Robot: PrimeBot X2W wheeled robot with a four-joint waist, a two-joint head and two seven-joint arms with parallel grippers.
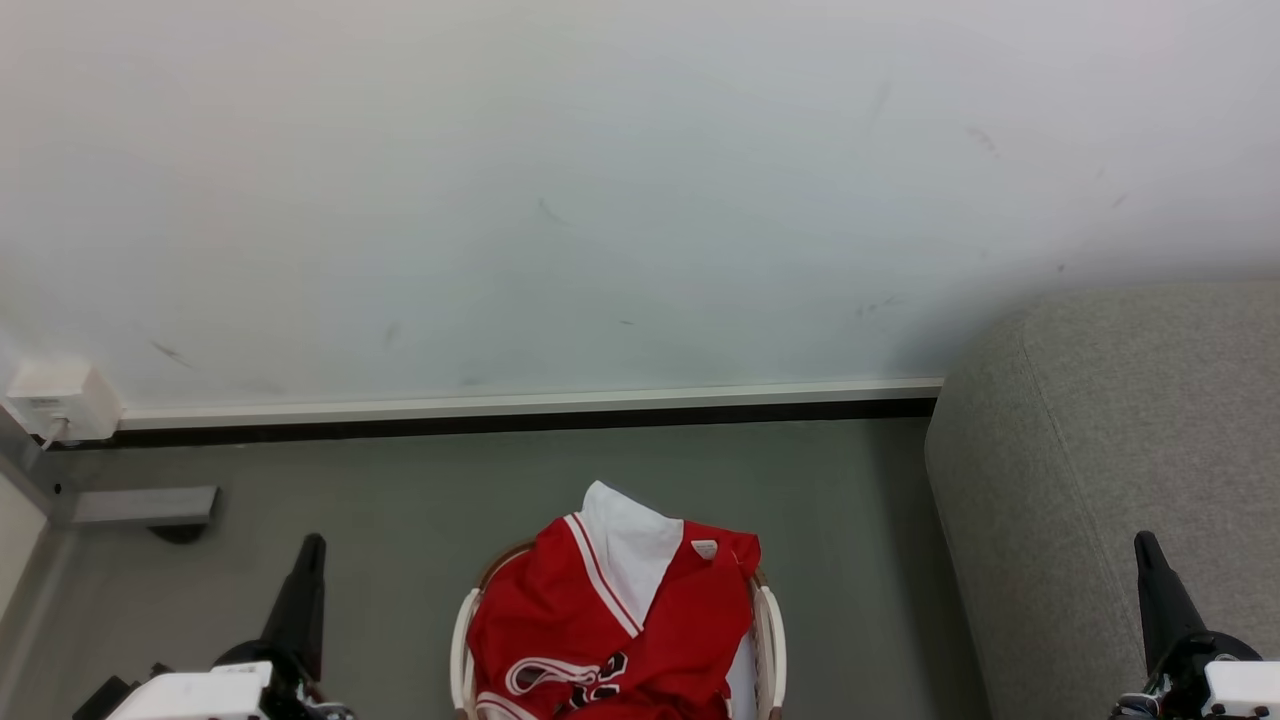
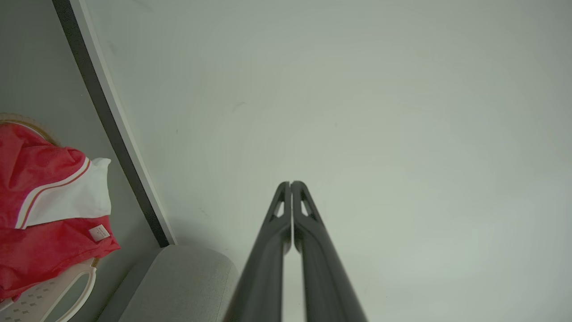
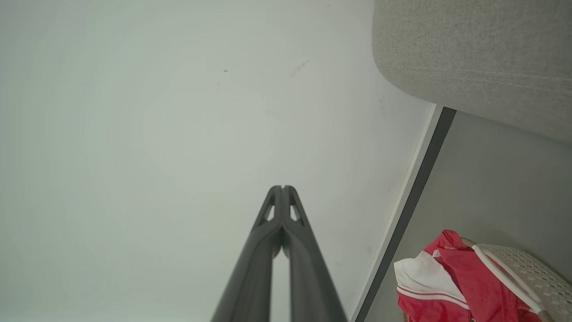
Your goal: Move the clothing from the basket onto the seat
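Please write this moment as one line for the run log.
stage: pick not begun | clothing: heaped in basket | seat: right of basket | left claw: shut, empty | right claw: shut, empty

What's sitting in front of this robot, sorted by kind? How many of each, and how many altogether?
Grippers: 2, left gripper and right gripper, both shut
Baskets: 1, the basket
Heaps of red clothing: 1, in the basket; I cannot tell the number of garments
Seats: 1, the grey seat
White wall box: 1
Total: 6
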